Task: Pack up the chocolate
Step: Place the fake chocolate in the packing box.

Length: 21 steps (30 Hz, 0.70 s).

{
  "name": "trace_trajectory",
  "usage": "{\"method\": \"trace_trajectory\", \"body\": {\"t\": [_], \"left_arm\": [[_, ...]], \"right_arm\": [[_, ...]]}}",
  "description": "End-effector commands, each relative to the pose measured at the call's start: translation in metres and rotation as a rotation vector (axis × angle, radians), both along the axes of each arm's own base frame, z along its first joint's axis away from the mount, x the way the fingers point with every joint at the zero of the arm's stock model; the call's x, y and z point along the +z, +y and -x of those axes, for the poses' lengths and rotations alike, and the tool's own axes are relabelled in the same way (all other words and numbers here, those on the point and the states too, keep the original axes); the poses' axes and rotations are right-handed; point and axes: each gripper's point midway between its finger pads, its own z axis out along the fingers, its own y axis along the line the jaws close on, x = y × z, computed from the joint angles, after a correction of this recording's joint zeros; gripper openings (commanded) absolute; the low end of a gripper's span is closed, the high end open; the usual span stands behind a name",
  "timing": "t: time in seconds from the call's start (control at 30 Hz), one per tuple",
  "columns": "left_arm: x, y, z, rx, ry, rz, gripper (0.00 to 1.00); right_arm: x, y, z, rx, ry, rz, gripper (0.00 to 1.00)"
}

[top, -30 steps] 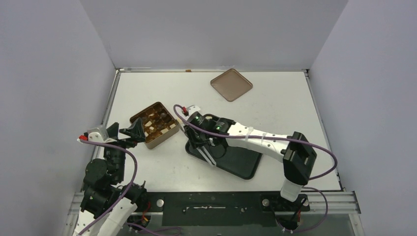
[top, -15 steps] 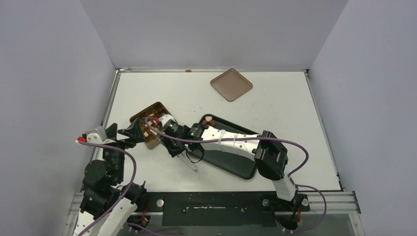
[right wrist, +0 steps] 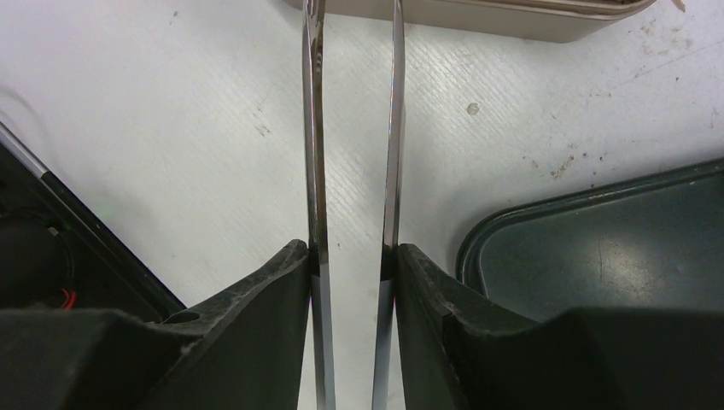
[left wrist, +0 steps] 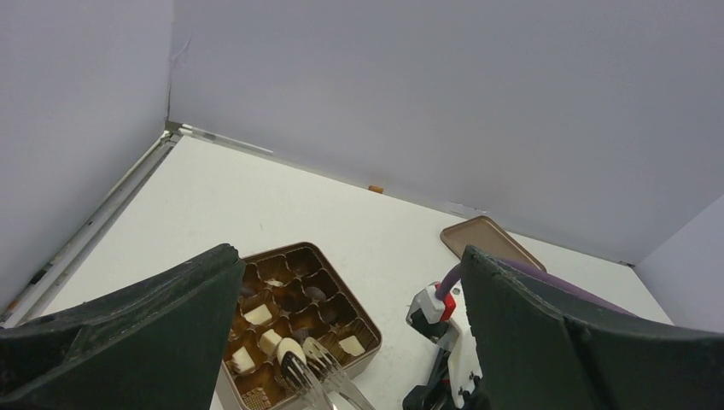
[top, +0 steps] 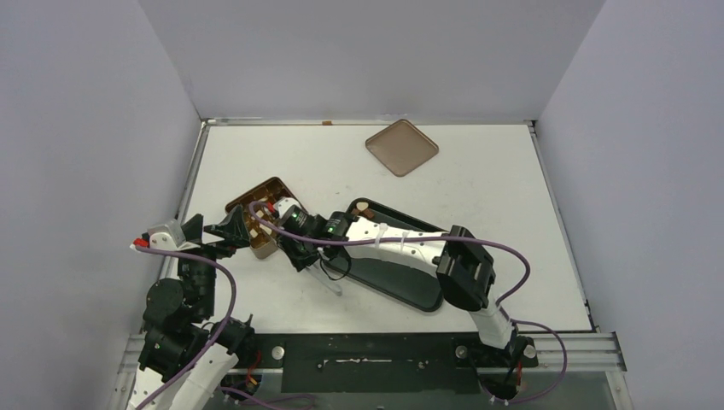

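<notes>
The square gold-brown tin [left wrist: 305,245] [top: 266,186] stands at the left and holds several dark and cream-white chocolate pieces [left wrist: 258,313] in its cells. My right gripper [right wrist: 350,256] [top: 299,249] is shut on a pair of metal tongs [right wrist: 393,128]. The forked tong tips pinch one cream-white chocolate [left wrist: 289,348] just above the tin's near cells. My left gripper [left wrist: 348,256] [top: 218,229] stands open beside the tin's left corner with nothing between its fingers. A few chocolate pieces [top: 363,206] lie at the far corner of the black tray [top: 410,286].
The flat brown lid [top: 401,147] [left wrist: 491,243] lies at the back of the table. The black tray [right wrist: 615,248] sits right of the tin under the right arm. Walls close in on the left, back and right.
My right arm has swung left from the black tray to the tin, carrying the tongs. In the last half second it moved only slightly. The left gripper has stayed put.
</notes>
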Motion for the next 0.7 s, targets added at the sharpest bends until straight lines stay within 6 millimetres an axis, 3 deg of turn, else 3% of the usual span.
{"method": "trace_trajectory", "body": {"t": [0.0, 0.27, 0.67], "left_arm": [[0.012, 0.002, 0.004, 0.002, -0.037, 0.006, 0.97], [0.012, 0.001, 0.003, -0.001, -0.034, 0.005, 0.97], [0.011, 0.001, 0.003, -0.001, -0.029, 0.002, 0.97]], "right_arm": [[0.025, 0.012, -0.01, -0.005, -0.041, -0.056, 0.38], [0.031, 0.006, -0.014, -0.028, -0.068, -0.05, 0.43], [0.049, -0.012, -0.018, -0.052, -0.096, -0.069, 0.4]]}}
